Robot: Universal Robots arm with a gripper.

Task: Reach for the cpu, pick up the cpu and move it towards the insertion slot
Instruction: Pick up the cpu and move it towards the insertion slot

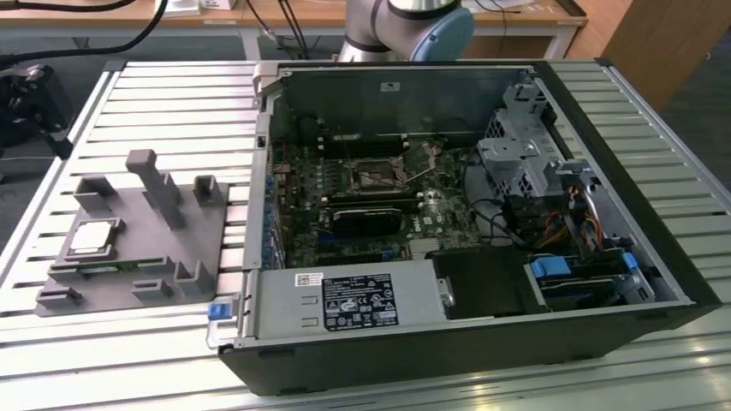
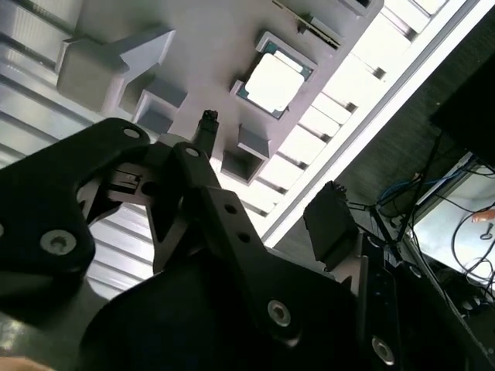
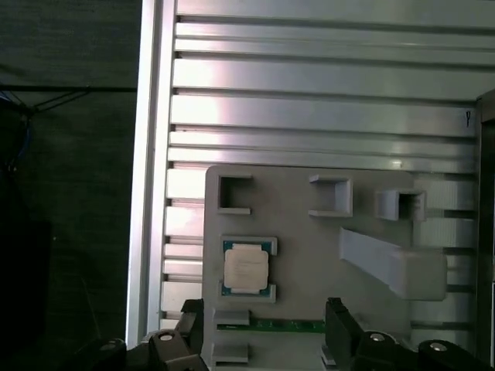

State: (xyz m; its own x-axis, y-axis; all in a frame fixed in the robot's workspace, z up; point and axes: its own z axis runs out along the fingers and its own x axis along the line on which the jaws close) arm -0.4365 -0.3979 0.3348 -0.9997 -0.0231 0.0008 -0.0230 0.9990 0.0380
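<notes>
Hovering over the grey holder tray (image 3: pixel 309 263) with the gripper (image 3: pixel 264 309) spread wide and empty, facing the cpu (image 3: pixel 246 268) lying flat just beyond the fingertip gap, untouched.

Slatted metal table (image 1: pixel 171 103), wooden desks (image 1: pixel 103 15) behind, perhaps carpeted floor (image 1: pixel 691 111).

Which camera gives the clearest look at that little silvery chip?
The first wrist view: it faces the cpu squarely from above, in its grey holder. The exterior view shows it far off, at a slant; the second wrist view, tilted and brightly lit.
</notes>
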